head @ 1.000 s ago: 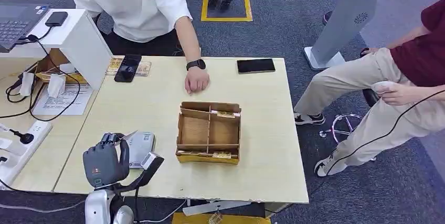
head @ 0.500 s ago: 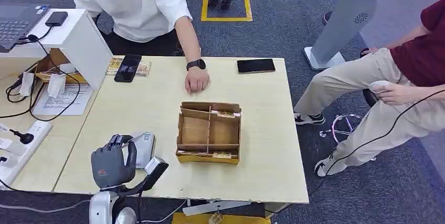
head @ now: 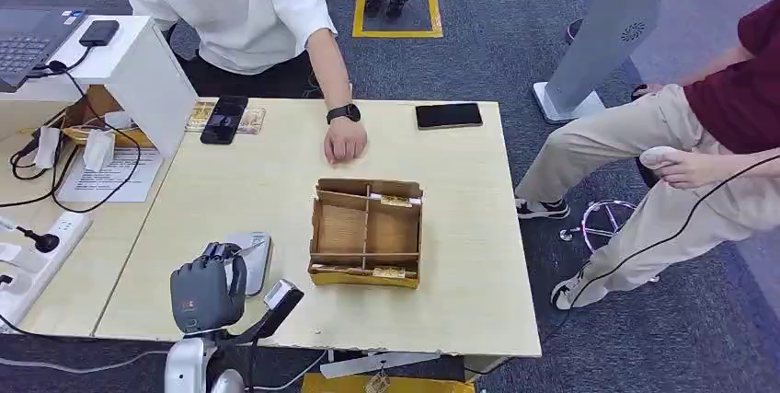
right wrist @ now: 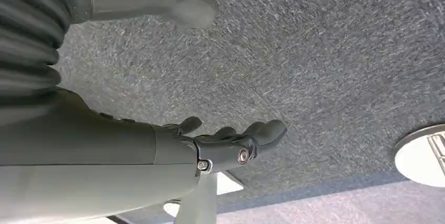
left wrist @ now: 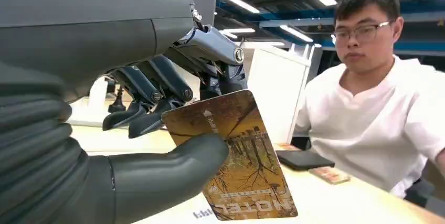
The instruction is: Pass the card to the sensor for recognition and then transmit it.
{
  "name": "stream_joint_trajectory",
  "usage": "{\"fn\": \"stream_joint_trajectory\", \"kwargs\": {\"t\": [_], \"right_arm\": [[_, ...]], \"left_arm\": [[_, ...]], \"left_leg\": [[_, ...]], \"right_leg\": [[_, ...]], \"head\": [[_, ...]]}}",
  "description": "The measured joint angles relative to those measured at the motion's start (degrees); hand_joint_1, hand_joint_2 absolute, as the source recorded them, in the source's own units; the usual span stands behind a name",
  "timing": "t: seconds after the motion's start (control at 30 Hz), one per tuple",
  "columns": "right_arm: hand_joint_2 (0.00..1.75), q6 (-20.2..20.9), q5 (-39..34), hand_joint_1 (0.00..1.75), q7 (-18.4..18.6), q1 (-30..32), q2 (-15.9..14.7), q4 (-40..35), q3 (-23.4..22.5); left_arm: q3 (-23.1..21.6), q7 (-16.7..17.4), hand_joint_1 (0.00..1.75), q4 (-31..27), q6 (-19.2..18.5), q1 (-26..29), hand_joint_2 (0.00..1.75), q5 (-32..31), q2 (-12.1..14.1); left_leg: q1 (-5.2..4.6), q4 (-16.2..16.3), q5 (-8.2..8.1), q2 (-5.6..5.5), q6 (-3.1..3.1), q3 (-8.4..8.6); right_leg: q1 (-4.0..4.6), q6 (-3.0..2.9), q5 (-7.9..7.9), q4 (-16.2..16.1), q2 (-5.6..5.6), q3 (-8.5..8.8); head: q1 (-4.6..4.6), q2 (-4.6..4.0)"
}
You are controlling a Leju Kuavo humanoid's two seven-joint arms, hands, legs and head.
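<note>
**A:** While the head view is showing the left hand [head: 208, 294] hovering at the near left of the desk [head: 460, 255], just over the grey sensor [head: 248, 258], where is the card sitting?

**B:** The left wrist view is showing the card [left wrist: 233, 156] pinched between thumb and fingers [left wrist: 157, 121]. That pinch is leaving the lower end free, so I judge the card could be twisting or slipping out on the pass.

**A:** Anything else?

**B:** A tilted card may be failing to read. The right wrist view is showing the right hand [right wrist: 231, 142] hanging over carpet, fingers loosely apart, holding nothing.
</note>
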Motion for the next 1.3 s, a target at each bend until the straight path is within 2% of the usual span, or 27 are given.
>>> {"fn": "stream_joint_trajectory", "kwargs": {"t": [0.2,0.33,0.47,0.53,0.73,1.0,1.3], "right_arm": [[1.75,0.0,-0.4,0.0,0.0,0.0,-0.2,0.3,0.0],[1.75,0.0,-0.5,0.0,0.0,0.0,-0.2,0.5,0.1],[1.75,0.0,-1.1,0.0,0.1,0.1,-0.2,0.5,0.5],[1.75,0.0,-1.2,0.0,0.2,0.2,-0.2,0.5,0.9],[1.75,0.0,-1.7,0.0,0.3,0.4,-0.2,0.6,1.5],[1.75,0.0,-3.0,0.0,1.0,0.7,-0.2,0.6,3.0],[1.75,0.0,-3.7,0.0,1.4,1.0,-0.2,0.6,4.3]], "left_arm": [[-4.0,5.3,1.75,2.6,0.0,-0.2,1.75,-2.1,2.4],[-5.8,7.2,1.75,3.8,0.0,-0.3,1.75,-3.1,3.6],[-8.6,13.0,1.75,5.2,0.1,-0.9,1.75,-4.8,5.5],[-10.0,14.3,1.75,5.8,0.1,-1.3,1.75,-4.8,6.4],[-13.0,16.1,1.75,8.3,0.2,-2.4,1.75,-4.8,8.4],[-15.4,17.3,1.75,14.6,-1.0,-4.8,1.75,-4.7,9.2],[-16.9,17.3,1.75,17.1,-2.1,-6.1,1.75,-4.5,9.8]], "left_leg": [[0.0,0.0,0.0,0.0,0.0,0.0],[0.0,0.0,0.0,0.0,0.0,0.0],[0.0,0.0,0.0,0.0,0.0,0.01],[0.0,0.0,0.0,0.0,0.0,0.01],[0.0,0.0,0.0,0.0,0.0,0.03],[0.0,0.0,0.0,0.0,0.0,0.15],[0.0,0.0,0.0,-0.01,0.0,0.33]], "right_leg": [[0.0,0.0,0.0,0.0,0.0,0.0],[0.0,0.0,0.0,0.0,0.0,0.0],[0.0,0.0,0.0,0.0,0.0,0.0],[0.0,0.0,0.0,0.0,0.0,0.01],[0.0,0.0,0.0,0.0,0.0,0.03],[0.0,0.0,0.0,0.0,-0.01,0.16],[0.0,0.0,0.0,0.0,-0.02,0.36]], "head": [[0.0,0.0],[0.0,0.0],[0.0,0.0],[0.0,0.0],[0.0,0.0],[0.0,0.0],[-0.02,0.0]]}}
